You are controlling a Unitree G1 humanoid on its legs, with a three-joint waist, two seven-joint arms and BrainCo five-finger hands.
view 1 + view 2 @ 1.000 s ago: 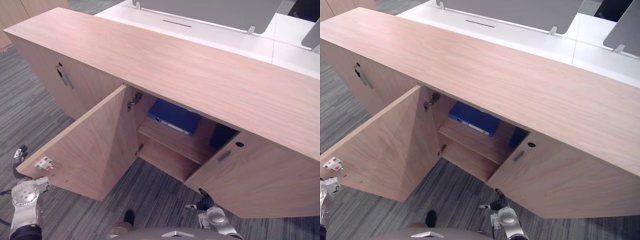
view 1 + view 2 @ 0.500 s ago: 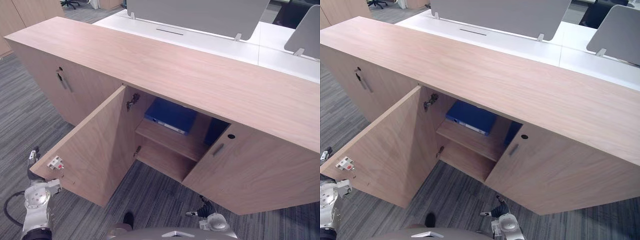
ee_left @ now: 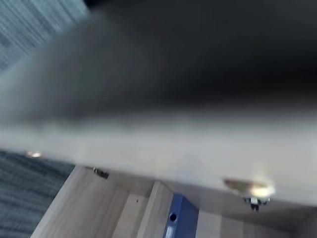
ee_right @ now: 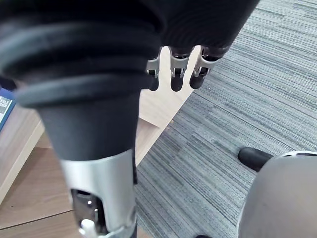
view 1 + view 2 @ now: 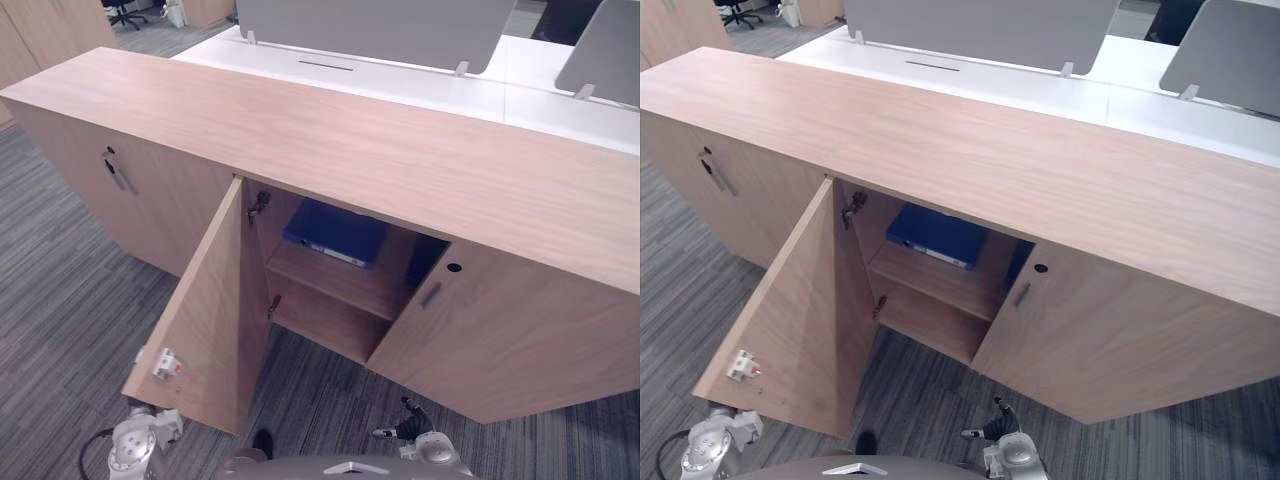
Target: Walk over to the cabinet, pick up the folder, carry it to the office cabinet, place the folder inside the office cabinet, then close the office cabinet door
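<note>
Right hand (image 4: 174, 69) hangs slack and empty above the carpet (image 4: 237, 99), the left hand (image 5: 160, 425) is spread wide by the open door (image 5: 205, 320), and the folder (image 5: 335, 232) lies on the shelf (image 5: 340, 285).

1. An office: a long, low wood-veneer office cabinet (image 5: 400, 170) runs across the room, with one door swung open on a shelf where a blue folder (image 5: 335, 232) lies flat
2. Grey striped carpet (image 5: 60, 300) covers the floor
3. Behind the cabinet stands a white bench (image 5: 400, 88) with grey divider screens (image 5: 370, 25) — a dark swivel chair (image 5: 125, 12) shows in the far corner
</note>
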